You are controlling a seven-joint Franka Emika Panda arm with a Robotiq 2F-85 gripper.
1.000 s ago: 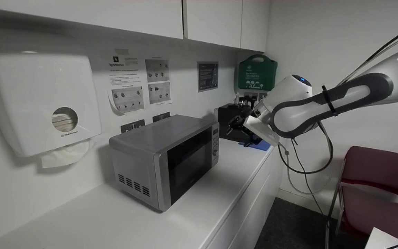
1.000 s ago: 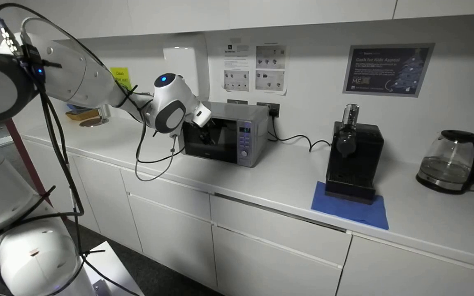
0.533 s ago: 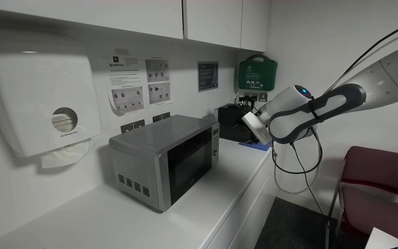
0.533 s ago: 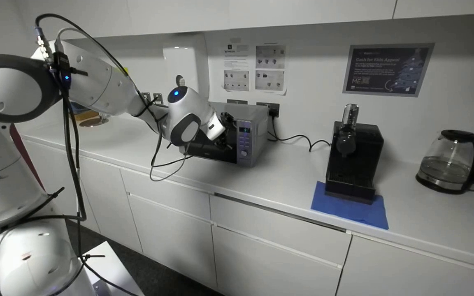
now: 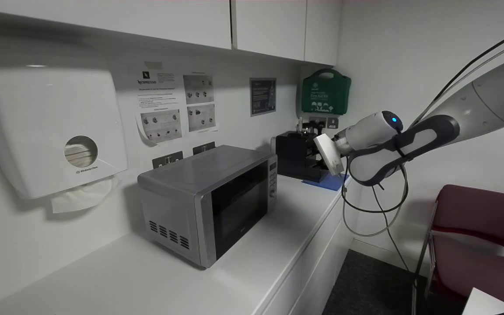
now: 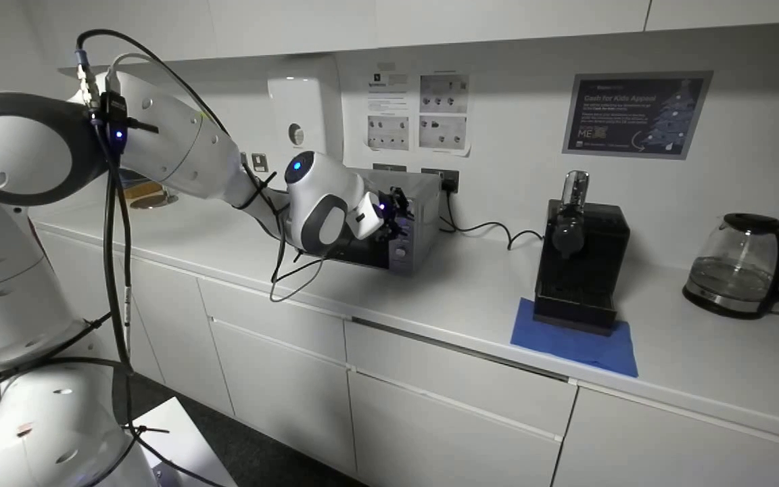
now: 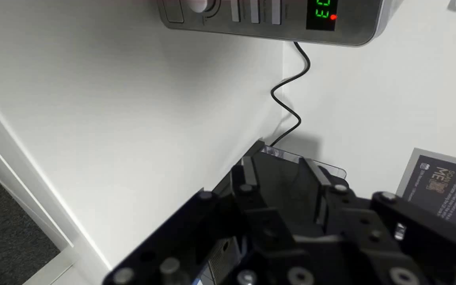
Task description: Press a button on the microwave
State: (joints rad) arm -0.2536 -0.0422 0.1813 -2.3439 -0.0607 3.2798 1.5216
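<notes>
Wrist view: end effector [image 7: 281, 172], jaws apart; green digits [image 7: 322, 13] on microwave [image 7: 354, 21] only here.

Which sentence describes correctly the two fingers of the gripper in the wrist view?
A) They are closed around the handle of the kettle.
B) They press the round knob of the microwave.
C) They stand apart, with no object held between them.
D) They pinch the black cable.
C: there is a clear gap between the fingers, and the black coffee machine shows through it from behind.
</notes>
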